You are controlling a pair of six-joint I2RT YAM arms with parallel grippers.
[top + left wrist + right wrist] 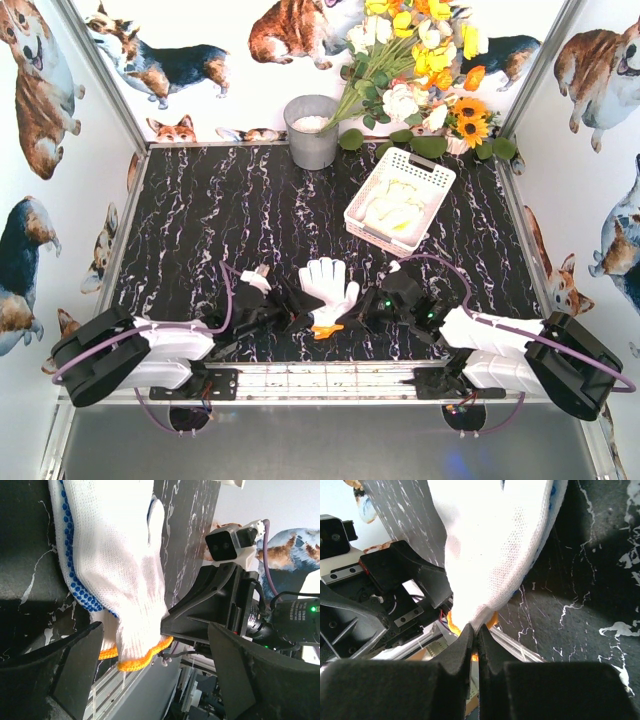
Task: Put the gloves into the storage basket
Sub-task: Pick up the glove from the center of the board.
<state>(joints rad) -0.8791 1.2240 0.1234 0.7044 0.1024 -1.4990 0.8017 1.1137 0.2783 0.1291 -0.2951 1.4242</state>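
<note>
Glove (330, 285) lies lengthwise, pointing away from the arms, right jaws pinching its orange cuff (326, 328), left jaws spread.

A glove (328, 286) lies before the basket (430, 172), which seemingly holds gloves (395, 212).

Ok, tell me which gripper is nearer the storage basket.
Right. The right gripper grips the glove on the storage basket's near side; the left gripper sits farther left, across the glove.

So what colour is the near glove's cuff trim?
Orange trim on the glove; left wrist view shows it best.
</note>
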